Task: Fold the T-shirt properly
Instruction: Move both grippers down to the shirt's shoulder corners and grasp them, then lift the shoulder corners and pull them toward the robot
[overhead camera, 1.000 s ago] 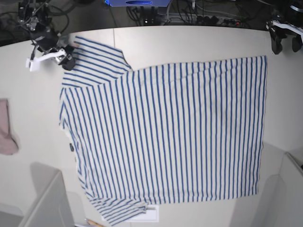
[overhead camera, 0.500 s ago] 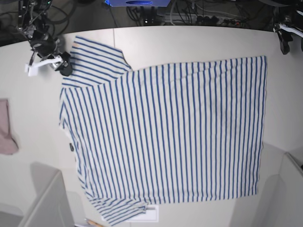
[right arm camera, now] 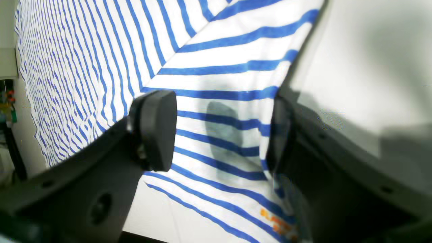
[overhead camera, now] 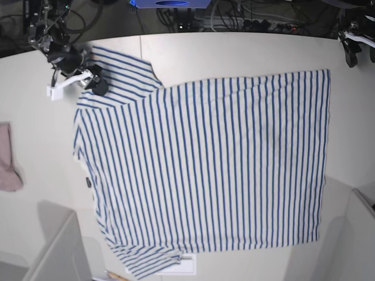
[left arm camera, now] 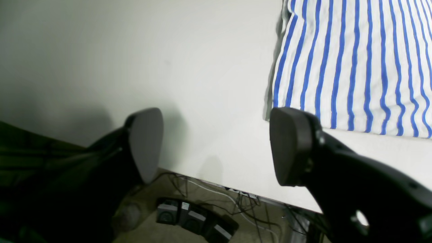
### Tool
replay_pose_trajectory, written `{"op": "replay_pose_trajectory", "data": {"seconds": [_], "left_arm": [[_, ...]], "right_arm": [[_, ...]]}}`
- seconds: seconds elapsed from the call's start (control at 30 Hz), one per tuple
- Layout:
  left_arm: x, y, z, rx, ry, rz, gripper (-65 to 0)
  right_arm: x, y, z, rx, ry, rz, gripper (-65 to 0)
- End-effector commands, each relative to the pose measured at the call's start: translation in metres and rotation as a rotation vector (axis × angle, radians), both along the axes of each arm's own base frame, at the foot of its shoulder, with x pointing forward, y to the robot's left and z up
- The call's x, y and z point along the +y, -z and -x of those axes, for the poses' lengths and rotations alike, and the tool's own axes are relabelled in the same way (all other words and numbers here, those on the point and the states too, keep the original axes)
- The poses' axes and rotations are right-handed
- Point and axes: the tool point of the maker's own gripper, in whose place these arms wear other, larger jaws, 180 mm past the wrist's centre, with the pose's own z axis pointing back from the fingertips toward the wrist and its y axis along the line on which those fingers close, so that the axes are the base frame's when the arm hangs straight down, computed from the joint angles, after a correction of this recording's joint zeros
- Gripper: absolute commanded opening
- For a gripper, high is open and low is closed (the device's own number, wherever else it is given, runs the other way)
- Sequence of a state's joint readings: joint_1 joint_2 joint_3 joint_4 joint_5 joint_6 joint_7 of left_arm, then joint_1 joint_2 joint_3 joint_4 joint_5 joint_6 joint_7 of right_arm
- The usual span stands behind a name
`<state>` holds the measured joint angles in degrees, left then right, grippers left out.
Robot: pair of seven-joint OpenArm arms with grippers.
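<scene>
The T-shirt (overhead camera: pixel 205 170), white with thin blue stripes, lies spread flat on the white table (overhead camera: pixel 234 52), its collar side at the left with a small dark neck label (overhead camera: pixel 87 181). My right gripper (overhead camera: pixel 82 83) hangs open over the far-left sleeve (right arm camera: pixel 229 81). In the right wrist view the gripper (right arm camera: pixel 219 131) has striped fabric showing between its fingers (right arm camera: pixel 155 130), and a tiny orange mark (right arm camera: pixel 276 219) lies near the sleeve hem. My left gripper (left arm camera: pixel 217 145) stands open and empty over the table's far edge, just off the shirt's corner (left arm camera: pixel 351 67). In the base view it sits at the far right (overhead camera: pixel 358 51).
A plain pink cloth (overhead camera: pixel 7 161) lies at the table's left edge. Grey angled shapes rise at the near left (overhead camera: pixel 58 246) and near right (overhead camera: pixel 351 234). A white sheet (overhead camera: pixel 183 266) peeks out under the near sleeve. Cables and power strips (left arm camera: pixel 195 219) lie below the far edge.
My right gripper has shifted rightward onto the far-left sleeve. My left gripper has drawn back toward the far right corner. The shirt has not moved.
</scene>
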<state>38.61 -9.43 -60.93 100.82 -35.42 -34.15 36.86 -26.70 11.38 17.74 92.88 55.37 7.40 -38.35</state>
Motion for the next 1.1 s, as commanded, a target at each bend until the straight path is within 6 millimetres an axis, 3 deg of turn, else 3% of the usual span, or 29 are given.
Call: {"op": "replay_pose_trajectory", "data": {"seconds": [0.0, 0.07, 0.1, 0.13, 0.2, 0.23, 0.47, 0.7, 1.07], "left_arm": [[0.005, -0.008, -0.001, -0.020, 0.005, -0.015, -17.8], [0.003, 0.001, 0.001, -0.006, 0.001, 0.007, -17.9], [0.001, 0.006, 0.002, 0.002, 0.004, 0.020, -17.9], [-0.002, 0.009, 0.001, 0.006, 0.008, 0.031, -17.9], [-0.007, 0.015, -0.005, -0.001, 0.014, 0.052, -17.9], [-0.008, 0.019, -0.005, 0.001, 0.010, 0.064, -17.9], [-0.005, 0.047, -0.008, -0.001, -0.049, 0.144, -17.9], [-0.021, 0.080, -0.017, 0.080, -0.058, 0.263, -17.9], [-0.051, 0.099, -0.034, 0.087, -0.064, 0.368, -17.9]], "right_arm": [[0.001, 0.013, 0.019, 0.097, -0.027, 0.009, -28.4], [-0.001, 0.013, 0.019, 0.097, -0.029, 0.013, -31.2], [-0.002, 0.013, 0.019, 0.097, -0.030, 0.016, -36.2], [-0.002, 0.013, 0.019, 0.097, -0.030, 0.016, -42.0], [-0.001, 0.013, 0.019, 0.098, -0.032, 0.015, -60.5], [-0.001, 0.012, 0.018, 0.097, -0.034, 0.014, -65.0], [-0.004, 0.014, 0.019, 0.110, -0.018, 0.017, -65.0], [-0.004, 0.014, 0.019, 0.110, -0.018, 0.017, -65.0], [-0.004, 0.014, 0.019, 0.110, -0.019, 0.020, -65.0]]}}
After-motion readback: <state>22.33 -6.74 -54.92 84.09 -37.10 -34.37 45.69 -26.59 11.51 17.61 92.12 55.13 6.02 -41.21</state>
